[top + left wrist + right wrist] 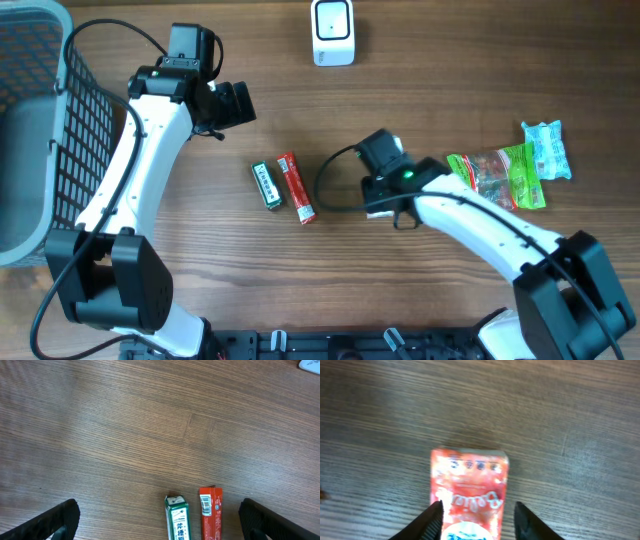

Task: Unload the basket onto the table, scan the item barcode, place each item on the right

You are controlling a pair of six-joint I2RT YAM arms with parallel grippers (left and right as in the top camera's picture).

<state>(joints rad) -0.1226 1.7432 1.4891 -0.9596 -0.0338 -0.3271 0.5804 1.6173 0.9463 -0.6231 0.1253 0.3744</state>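
Step in hand: pick-up, pre-scan. Target red pouch [469, 495] flat on desk [450, 60], approx centre, hidden under R wrist in overhead view. R fingers [431, 522] flanking pouch's sides, part-closed; firm grasp or not, cannot tell. L fingers [55, 520] released wide, holding nothing, above green pack [177, 517] and red stick [210, 512]. Next, by judgement: clamp, lift, turn barcode to white scanner [332, 32] at far edge. R arm [470, 215] reaching in from near right corner, wrist down. L arm [150, 130] extended along left edge.
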